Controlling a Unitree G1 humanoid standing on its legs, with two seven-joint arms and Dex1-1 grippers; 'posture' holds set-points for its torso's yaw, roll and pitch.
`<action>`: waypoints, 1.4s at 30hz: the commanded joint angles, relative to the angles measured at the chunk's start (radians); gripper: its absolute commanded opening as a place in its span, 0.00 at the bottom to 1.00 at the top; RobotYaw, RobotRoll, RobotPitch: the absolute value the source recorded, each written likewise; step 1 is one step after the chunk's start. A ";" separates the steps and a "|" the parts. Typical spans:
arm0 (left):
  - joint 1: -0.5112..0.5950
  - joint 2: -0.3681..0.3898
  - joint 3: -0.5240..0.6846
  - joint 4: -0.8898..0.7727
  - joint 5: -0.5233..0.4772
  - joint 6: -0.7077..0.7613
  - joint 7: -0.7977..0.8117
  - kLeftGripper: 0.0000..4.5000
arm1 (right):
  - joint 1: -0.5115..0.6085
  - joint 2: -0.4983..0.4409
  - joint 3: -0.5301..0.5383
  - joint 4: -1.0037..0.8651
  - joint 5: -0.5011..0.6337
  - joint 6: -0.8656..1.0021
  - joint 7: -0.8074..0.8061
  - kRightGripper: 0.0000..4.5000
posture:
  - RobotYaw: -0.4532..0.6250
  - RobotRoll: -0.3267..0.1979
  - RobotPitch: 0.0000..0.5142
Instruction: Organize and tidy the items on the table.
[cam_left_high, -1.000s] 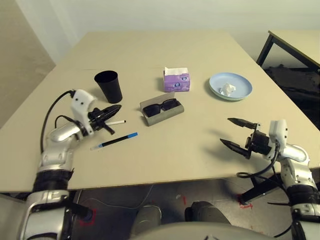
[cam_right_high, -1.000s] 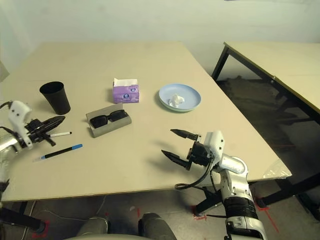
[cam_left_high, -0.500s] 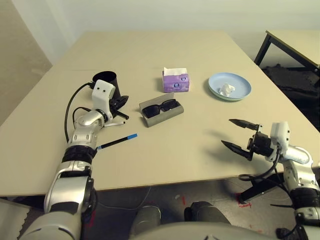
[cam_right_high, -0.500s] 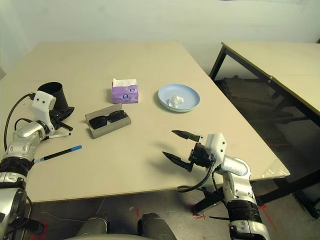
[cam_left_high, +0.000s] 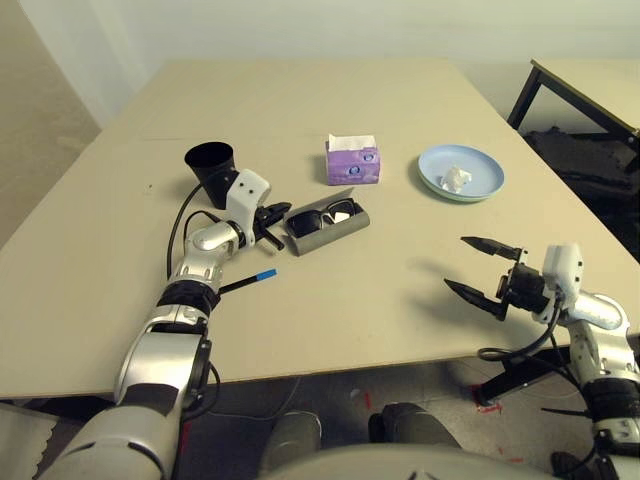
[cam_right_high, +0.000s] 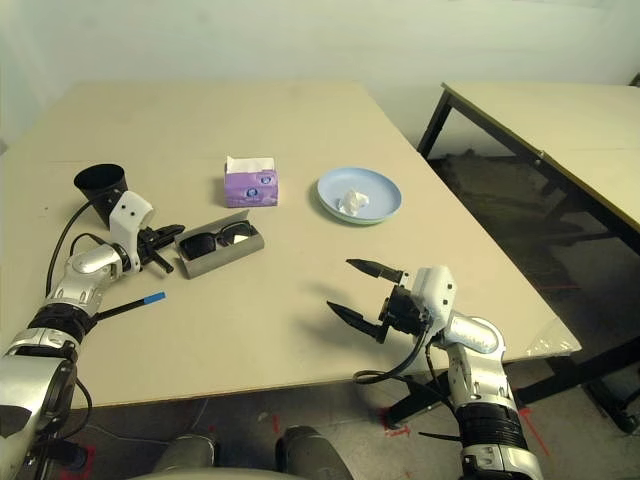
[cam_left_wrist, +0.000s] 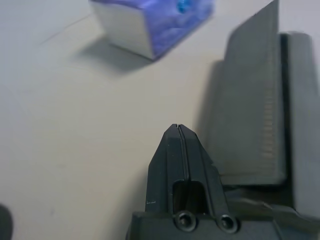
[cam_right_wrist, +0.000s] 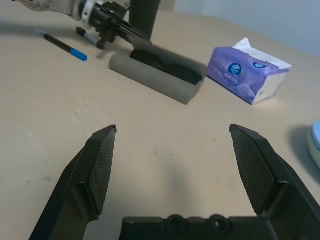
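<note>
Left gripper (cam_left_wrist: 181, 130), its two black fingers closed together with nothing between them, beside the open grey glasses case (cam_left_high: 330, 233) that contains the black sunglasses (cam_left_high: 322, 217); the black cup (cam_left_high: 207, 160) stands near the left wrist, and the blue-capped pen (cam_right_high: 153, 298) lies partly behind the left forearm. Right gripper (cam_right_wrist: 173, 129), jaws wide apart and empty, above the beige table (cam_left_high: 350, 310) near its front edge. Beyond the case, the purple tissue box (cam_left_high: 352, 165); to its right, stacked blue and green plates (cam_left_high: 435, 165) bearing crumpled white paper (cam_left_high: 455, 179).
</note>
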 joint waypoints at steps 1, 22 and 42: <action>0.034 0.026 -0.036 -0.020 0.030 -0.043 -0.053 0.00 | 0.010 -0.015 0.006 -0.018 0.002 -0.001 -0.005 1.00 | 0.39 0.62 0.05; 0.032 0.102 -0.007 -0.206 -0.057 0.005 -0.154 0.00 | -0.030 -0.022 0.038 0.006 -0.004 0.015 0.004 1.00 | 0.41 0.62 0.04; 0.218 0.068 -0.005 -0.492 -0.186 0.458 -0.229 0.00 | -0.046 -0.023 0.054 0.025 -0.011 -0.006 0.005 1.00 | 0.40 0.62 0.04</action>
